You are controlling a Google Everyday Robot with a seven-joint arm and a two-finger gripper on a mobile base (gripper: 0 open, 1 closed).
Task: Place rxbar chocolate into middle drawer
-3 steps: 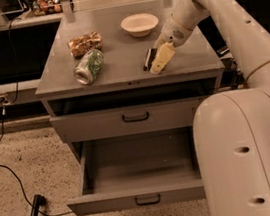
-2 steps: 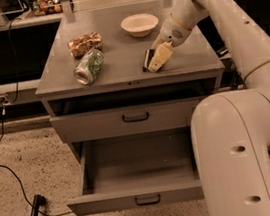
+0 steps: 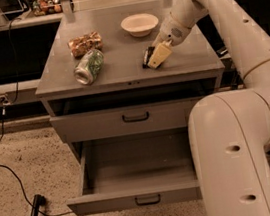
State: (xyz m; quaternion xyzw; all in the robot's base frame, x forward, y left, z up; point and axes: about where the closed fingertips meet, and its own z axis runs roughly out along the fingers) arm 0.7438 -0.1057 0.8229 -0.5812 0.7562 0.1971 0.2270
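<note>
The rxbar chocolate (image 3: 146, 58) is a small black bar at the front right of the cabinet top (image 3: 119, 72), tipped up on edge. My gripper (image 3: 153, 56) reaches down to it from the right. Its tan fingers (image 3: 160, 54) are closed around the bar, which rests low on the surface and is partly hidden by them. The middle drawer (image 3: 139, 166) is pulled open below, wide, grey and empty inside, with a dark bar handle (image 3: 147, 199) on its front.
A green can (image 3: 89, 66) lies on its side at the front left of the top, with a tan crinkly snack packet (image 3: 85, 43) behind it. A white bowl (image 3: 139, 24) stands at the back. The upper drawer (image 3: 135, 117) is shut. A cable (image 3: 13, 173) runs over the floor on the left.
My gripper has shifted slightly to the left with the bar. The can, packet, bowl and drawers have not moved.
</note>
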